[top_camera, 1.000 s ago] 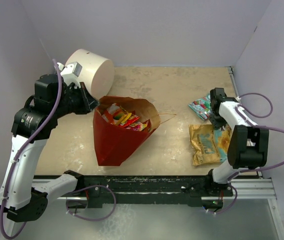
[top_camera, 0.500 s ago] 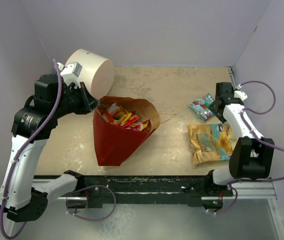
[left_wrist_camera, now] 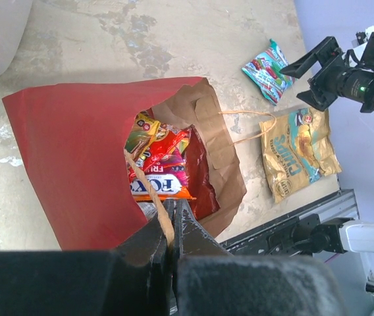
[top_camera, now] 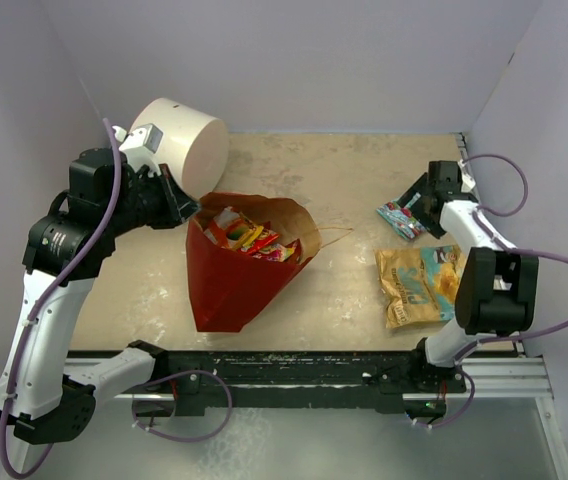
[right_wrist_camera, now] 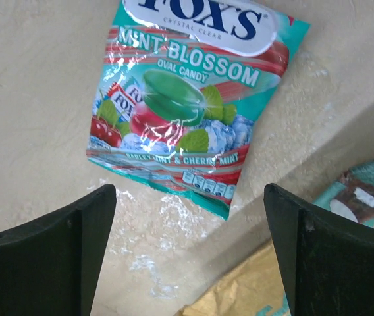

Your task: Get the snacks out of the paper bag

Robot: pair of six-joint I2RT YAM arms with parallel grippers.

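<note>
Tan packet point(top_camera: 419, 285) lay flat on table point(top_camera: 344, 180) near near-right corner. Red paper bag point(top_camera: 229, 280) sat left of centre, toward near edge, mouth open, brown inside showing. Orange and red packets point(left_wrist_camera: 157, 164) lay inside bag. Left fingers point(left_wrist_camera: 182, 227) clenched on bag's string handle point(left_wrist_camera: 149, 187) at rim. Teal packet point(right_wrist_camera: 180, 112) lay flat by right edge, just beyond tan packet. Right fingers point(right_wrist_camera: 292, 237) spread wide over teal packet, released, gripping nothing. White drum point(top_camera: 179, 140) lay on its side at far-left corner.

Teal mint packet point(right_wrist_camera: 187, 99) flat on the table point(right_wrist_camera: 29, 99) at 12 o'clock, gripper point(right_wrist_camera: 188, 194) spread wide below it, tan packet point(right_wrist_camera: 233, 296) corner at 5.
</note>
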